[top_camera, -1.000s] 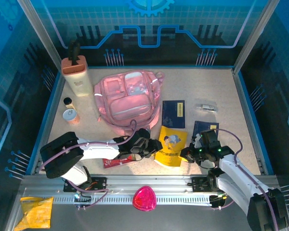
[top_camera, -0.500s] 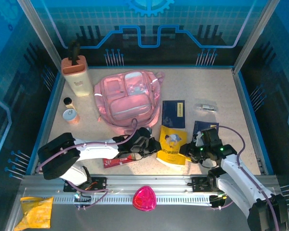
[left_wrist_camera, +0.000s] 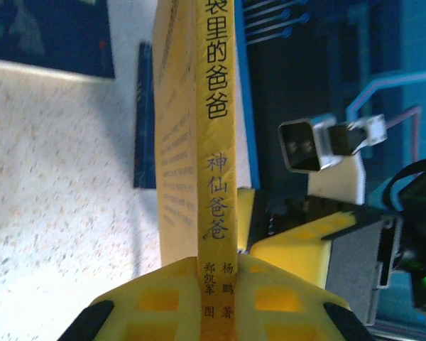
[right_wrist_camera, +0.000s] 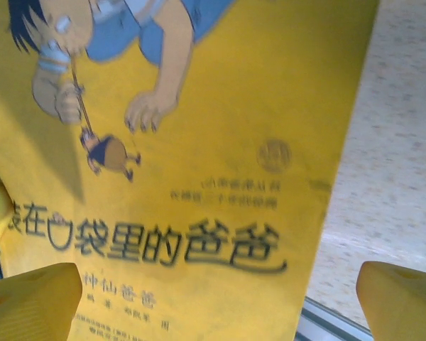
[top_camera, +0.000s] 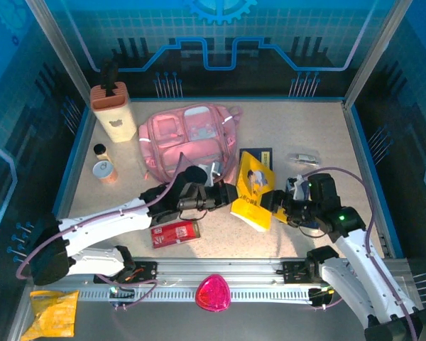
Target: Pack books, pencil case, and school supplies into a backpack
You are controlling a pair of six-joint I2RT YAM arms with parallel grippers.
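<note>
My left gripper point(top_camera: 228, 195) is shut on the spine of the bright yellow book point(top_camera: 254, 189), which stands tilted on edge above the table, right of the pink backpack point(top_camera: 192, 139). In the left wrist view the spine point(left_wrist_camera: 217, 142) runs up from between my yellow fingers point(left_wrist_camera: 156, 298). My right gripper point(top_camera: 277, 202) stands open just right of that book; its camera faces the cartoon cover point(right_wrist_camera: 199, 142), with its fingertips point(right_wrist_camera: 35, 302) spread wide on either side. The red pencil case point(top_camera: 175, 232) lies near the front edge. A navy book point(top_camera: 262, 155) shows behind the yellow one. The small pale school supplies point(top_camera: 303, 158) lie at the right.
A tall beige box with a black top point(top_camera: 113, 114) stands at the back left, with two small jars point(top_camera: 103, 170) in front of it. A second navy book point(top_camera: 295, 186) lies mostly under my right arm. A pink object point(top_camera: 213, 293) sits on the front rail.
My left gripper closed on the yellow book and raised it on edge, moving it back. My right gripper opened and let go of it. The pencil case is uncovered.
</note>
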